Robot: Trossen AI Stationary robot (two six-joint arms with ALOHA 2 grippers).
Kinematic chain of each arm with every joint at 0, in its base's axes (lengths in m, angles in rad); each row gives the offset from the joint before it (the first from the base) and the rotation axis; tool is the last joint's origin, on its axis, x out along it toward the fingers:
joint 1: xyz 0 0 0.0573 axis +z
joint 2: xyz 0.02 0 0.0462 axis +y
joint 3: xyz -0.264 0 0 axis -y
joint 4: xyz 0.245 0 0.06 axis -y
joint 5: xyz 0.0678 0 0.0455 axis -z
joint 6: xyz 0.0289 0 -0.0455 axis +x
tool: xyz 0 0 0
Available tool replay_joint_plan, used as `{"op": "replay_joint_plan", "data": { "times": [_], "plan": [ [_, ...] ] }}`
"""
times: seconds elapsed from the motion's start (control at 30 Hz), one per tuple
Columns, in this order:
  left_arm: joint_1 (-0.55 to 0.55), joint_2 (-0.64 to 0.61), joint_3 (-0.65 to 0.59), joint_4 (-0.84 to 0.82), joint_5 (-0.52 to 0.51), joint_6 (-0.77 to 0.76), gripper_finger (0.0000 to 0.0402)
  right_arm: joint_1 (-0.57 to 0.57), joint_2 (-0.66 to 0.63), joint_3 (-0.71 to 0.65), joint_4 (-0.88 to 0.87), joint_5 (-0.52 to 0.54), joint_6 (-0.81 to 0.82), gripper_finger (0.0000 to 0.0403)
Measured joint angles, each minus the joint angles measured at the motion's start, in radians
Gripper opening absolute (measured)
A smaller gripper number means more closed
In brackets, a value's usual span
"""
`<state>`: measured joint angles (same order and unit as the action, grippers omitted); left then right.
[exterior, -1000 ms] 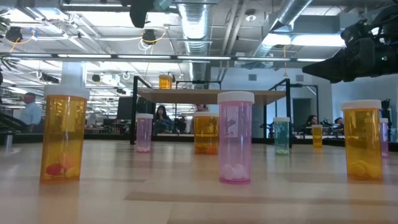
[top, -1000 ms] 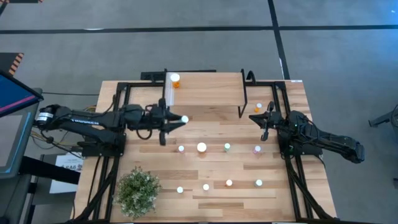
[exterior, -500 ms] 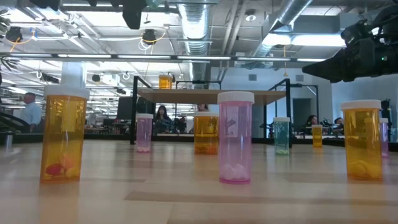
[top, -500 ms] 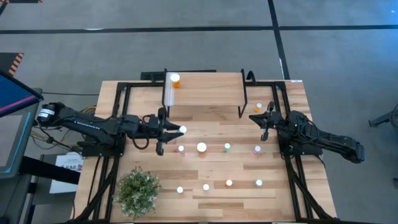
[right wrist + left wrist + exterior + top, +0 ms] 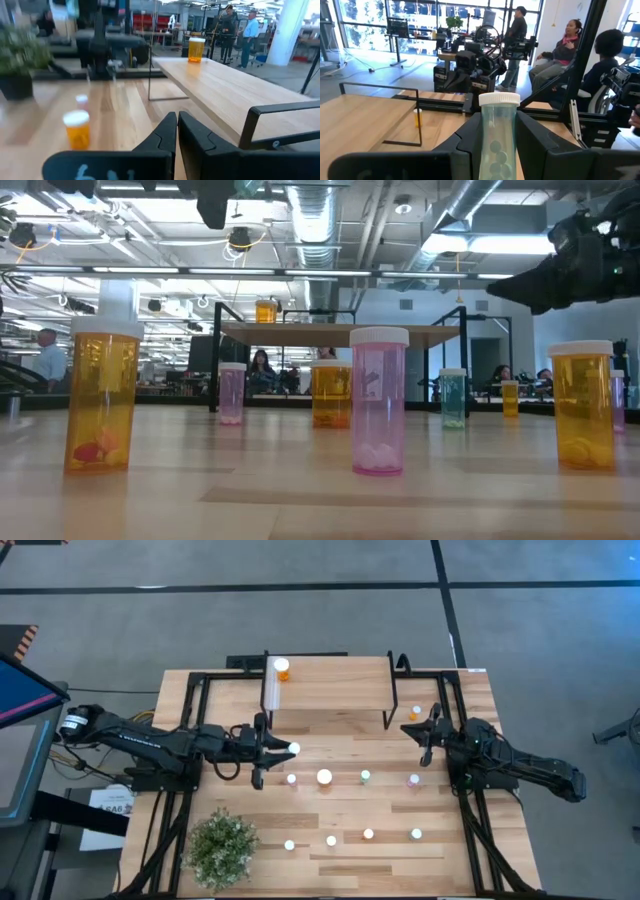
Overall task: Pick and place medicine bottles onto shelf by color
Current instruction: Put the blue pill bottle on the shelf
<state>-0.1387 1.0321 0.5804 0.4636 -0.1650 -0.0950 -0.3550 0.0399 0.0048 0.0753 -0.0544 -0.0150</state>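
Note:
My left gripper (image 5: 283, 748) is shut on a teal medicine bottle (image 5: 498, 135) with a white cap (image 5: 293, 748). It hovers in front of the shelf's left end, above the table. The shelf (image 5: 330, 683) stands at the table's far middle, with one orange bottle (image 5: 282, 668) on its left end. Several small bottles stand on the table in two rows, among them a larger one (image 5: 324, 777) and a pink one (image 5: 379, 402). One orange bottle (image 5: 415, 712) stands by the shelf's right leg. My right gripper (image 5: 421, 730), shut and holding nothing, waits at the table's right. My left gripper pinches the teal bottle's body (image 5: 486, 145) between its two fingers (image 5: 532, 145), just below the white cap. The fingers lie level and point toward the table's right. The bottle stands upright in the hold, lifted clear of the table.
A potted plant (image 5: 222, 848) stands at the near left corner. The black frame rails (image 5: 190, 730) run along both sides of the table. The shelf's thin black legs (image 5: 390, 705) stand near the orange bottle. People sit and stand in the room beyond the table.
My left gripper has carried the teal bottle toward the table's near edge and a little down, away from the shelf's left end, then has held still. The bottle stays upright in the hold.

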Motion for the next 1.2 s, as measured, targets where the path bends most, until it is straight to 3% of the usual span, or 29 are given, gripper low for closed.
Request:
{"op": "replay_joint_plan", "data": {
  "times": [0.43,0.73,0.87,0.97,1.2],
  "plan": [
    [0.006,0.000,0.000,-0.003,-0.006,0.008,0.0078,0.021,0.000,0.000,0.172,-0.001,0.362,0.0043],
    [0.006,0.000,0.001,-0.003,-0.025,0.008,0.0078,0.170,0.000,0.003,0.283,-0.002,0.317,0.0043],
    [0.006,0.000,0.001,-0.003,-0.033,0.008,0.0078,0.232,0.008,0.024,0.288,0.050,0.248,0.0043],
    [0.006,0.000,0.001,-0.003,-0.034,0.015,0.0078,0.262,0.058,0.033,0.308,0.104,0.215,0.0044],
    [0.006,0.000,0.001,-0.003,-0.043,0.016,0.0078,0.285,0.255,0.090,0.385,0.109,0.188,0.0071]
  ]
}}
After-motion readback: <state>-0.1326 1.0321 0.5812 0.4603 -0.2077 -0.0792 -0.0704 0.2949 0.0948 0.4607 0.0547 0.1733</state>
